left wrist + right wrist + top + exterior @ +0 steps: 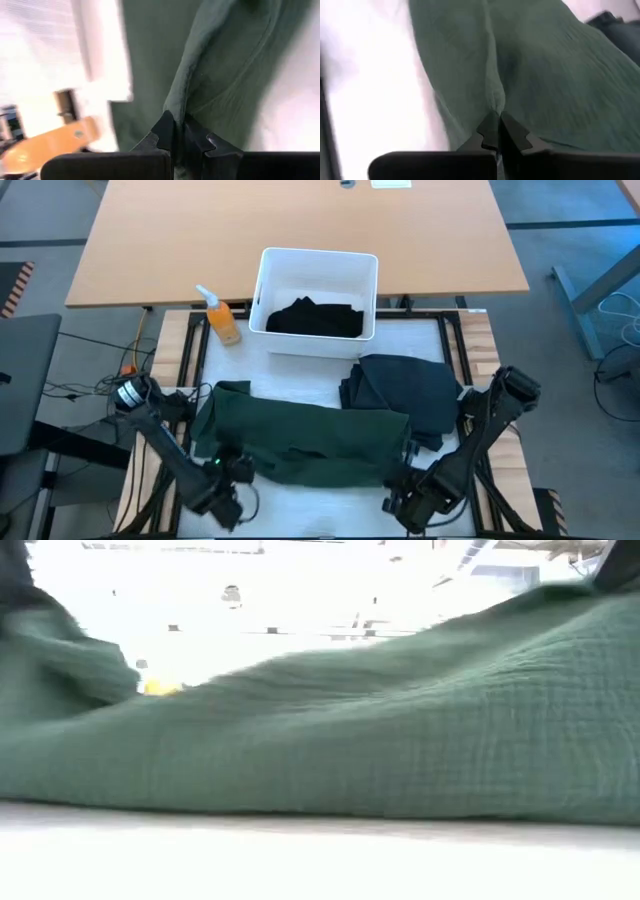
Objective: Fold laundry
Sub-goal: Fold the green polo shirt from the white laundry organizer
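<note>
Taking the white bin at the far middle of the counter as the landmark: off its left corner stands an orange spray bottle. Near of that, at the counter's front left, the left gripper has its fingers clamped together on a pinched ridge of the dark green garment, at its near-left edge.

That green garment lies directly in front of the bin, spread wide across the middle of the counter. It looks doubled over once, into a broad band, but is not yet a compact fold. In the low view its crinkled weave spans the whole width of the picture.

Inside the bin sits a black garment, bunched and unfolded. In front of the bin's right corner, touching the green cloth's right end, rests a dark charcoal garment in a loose, roughly squared heap; whether it counts as finished I cannot tell.

At the front right, the right gripper also has its fingers shut on a fold of the green garment's near-right edge.

So the task seems early to midway: one piece in hand, at least one waiting in the bin.

No brand, label or writing can be read anywhere.
</note>
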You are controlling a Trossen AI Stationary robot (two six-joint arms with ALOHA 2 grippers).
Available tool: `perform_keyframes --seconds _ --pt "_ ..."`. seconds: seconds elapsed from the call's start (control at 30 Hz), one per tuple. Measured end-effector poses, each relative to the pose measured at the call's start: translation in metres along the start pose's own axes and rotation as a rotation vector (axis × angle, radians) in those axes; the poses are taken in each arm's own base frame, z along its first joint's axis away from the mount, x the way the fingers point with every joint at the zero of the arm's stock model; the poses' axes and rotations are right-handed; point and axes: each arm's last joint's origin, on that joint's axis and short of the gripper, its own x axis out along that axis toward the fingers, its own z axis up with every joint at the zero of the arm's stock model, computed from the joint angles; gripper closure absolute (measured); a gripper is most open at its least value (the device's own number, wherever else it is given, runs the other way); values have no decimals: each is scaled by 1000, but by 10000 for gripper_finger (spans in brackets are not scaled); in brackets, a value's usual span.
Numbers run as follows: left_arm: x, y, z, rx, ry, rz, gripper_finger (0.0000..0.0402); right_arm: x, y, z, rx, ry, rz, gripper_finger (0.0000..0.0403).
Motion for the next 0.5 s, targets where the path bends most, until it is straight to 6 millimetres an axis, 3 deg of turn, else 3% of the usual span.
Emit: perform_keyframes --seconds 0.27,0.5 --pt "49 38 10 15 165 88 401 17 -30 19 -3 65 -166 383" --pt "87 45 9 22 274 27 401 30 -55 32 -10 169 -287 382"
